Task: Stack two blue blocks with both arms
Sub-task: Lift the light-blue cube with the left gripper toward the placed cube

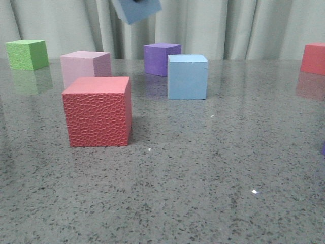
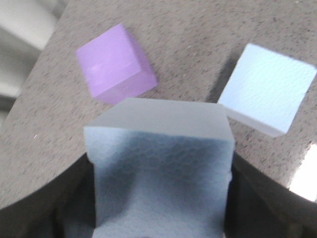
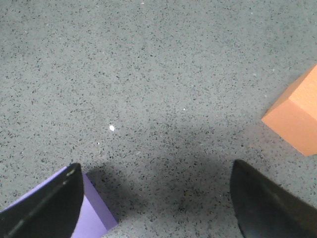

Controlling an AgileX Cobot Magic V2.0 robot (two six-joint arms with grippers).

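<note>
No writing or label can be read on any cube, and none on the table [image 1: 203,178].

One blue block [image 1: 136,9] hangs in the air, tilted, at the top edge of the front view, above the back of the table. In the left wrist view this block [image 2: 158,168] sits between the dark fingers [image 2: 49,208] of the left gripper [image 2: 158,208], which are pressed against its two sides. The other blue block [image 1: 187,76] stands on the table, near the middle toward the back, with the purple cube [image 1: 161,58] just behind it to the left; from the left wrist both lie below the held block, a little apart from each other.

The right gripper [image 3: 156,198] has its two fingers [image 3: 44,208] spread wide with only bare table between them. Beside one finger there is a violet cube [image 3: 94,218], and an orange-looking cube [image 3: 297,114] lies further off.

The textured red cube [image 1: 97,111] stands front left, the pale pink cube [image 1: 85,66] close behind it, a green cube [image 1: 27,54] at the far left edge and another red cube [image 1: 313,58] at the far right edge. The front half of the table is open, and also the space to the right of the standing blue block.
</note>
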